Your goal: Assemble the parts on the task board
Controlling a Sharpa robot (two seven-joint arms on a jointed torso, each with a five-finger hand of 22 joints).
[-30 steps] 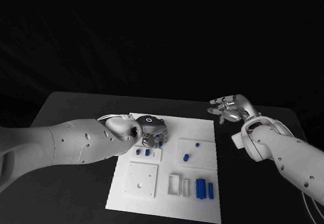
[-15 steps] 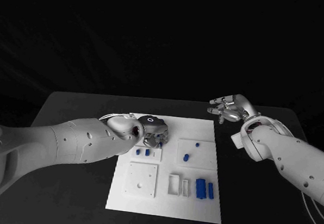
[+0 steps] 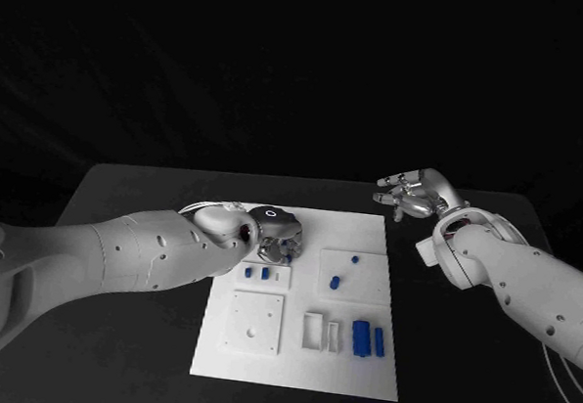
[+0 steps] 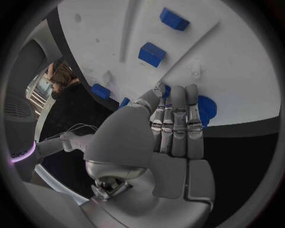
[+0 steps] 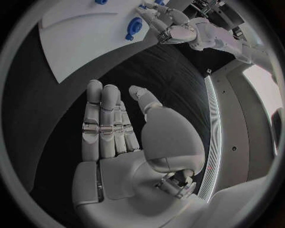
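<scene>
In the left wrist view we see the fingers [image 4: 178, 118] of the left hand [image 4: 160, 142] lying straight and close together, their tips at a small blue part, next to a round blue part [image 4: 206, 110] with a toothed rim near the edge of the task board [image 4: 237, 61]. We cannot tell if the thumb pinches the small part. From the head view that round part is hidden under the left hand [image 3: 267, 233], so we only see the hand sitting over the far left corner of the white task board [image 3: 358, 367].

The right hand [image 3: 413, 196] hangs over the black table [image 3: 136, 203], off the far right corner of the board, with its fingers [image 5: 101, 123] stretched out and holding nothing.

Around the left hand, small blue parts [image 3: 258, 273] lie just beside it, two more [image 3: 344, 271] sit in the middle, and long blue parts [image 3: 368, 338] lie near the white frame [image 3: 317, 330] and the square plate [image 3: 255, 322]
</scene>
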